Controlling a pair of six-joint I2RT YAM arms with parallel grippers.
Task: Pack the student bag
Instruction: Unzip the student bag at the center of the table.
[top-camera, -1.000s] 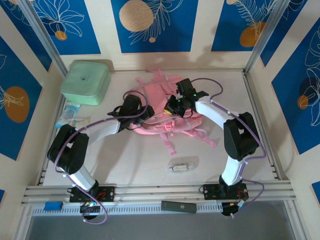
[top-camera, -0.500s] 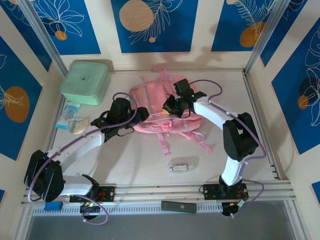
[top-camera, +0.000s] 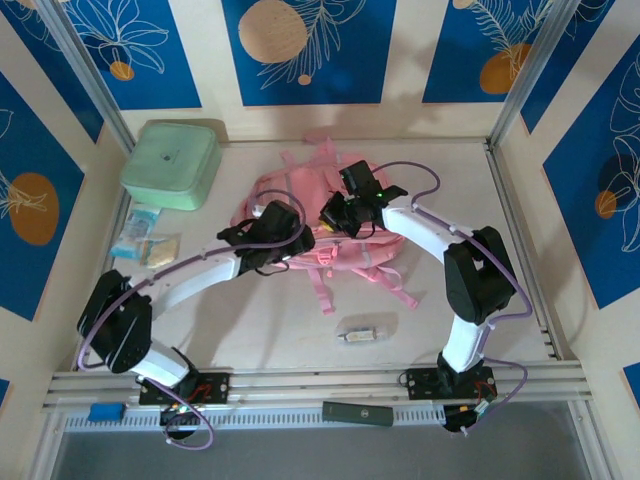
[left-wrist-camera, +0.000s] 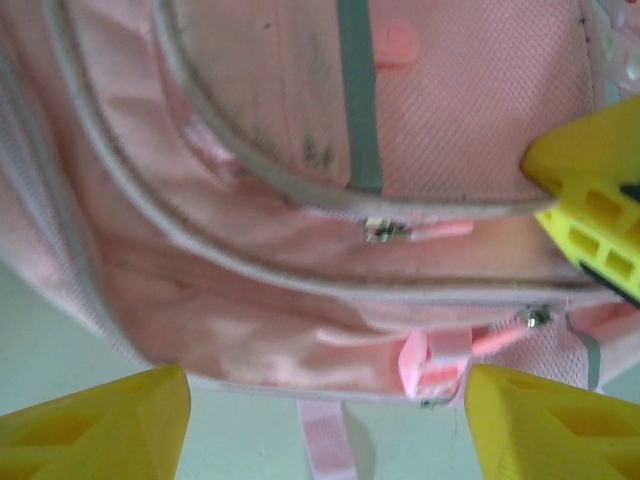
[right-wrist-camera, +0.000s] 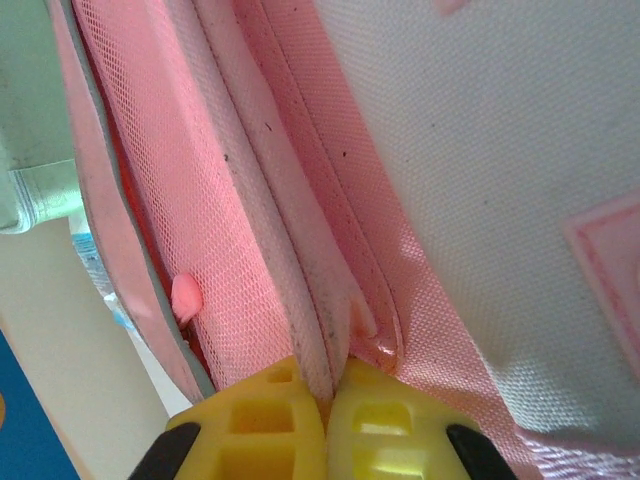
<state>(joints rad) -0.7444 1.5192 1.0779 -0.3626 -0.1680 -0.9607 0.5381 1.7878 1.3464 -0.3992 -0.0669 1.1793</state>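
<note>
Looking from above: the student bag (top-camera: 300, 190) lies mid-surface (top-camera: 250, 330), with its straps trailing toward the arms. A mint-green box (top-camera: 170, 163) sits apart at the far left.
Left wrist: the left jaws stand wide. Their yellow fingertips (left-wrist-camera: 100, 420) are spread at the bag's lower edge and hold nothing.
Right wrist: the right jaws are pinched tight on a seam fold of the bag's pink fabric.

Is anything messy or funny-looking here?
Yes. The student bag lies flat with its straps sprawled loose, and its front pocket has dark smudges beside the grey stripe.
</note>
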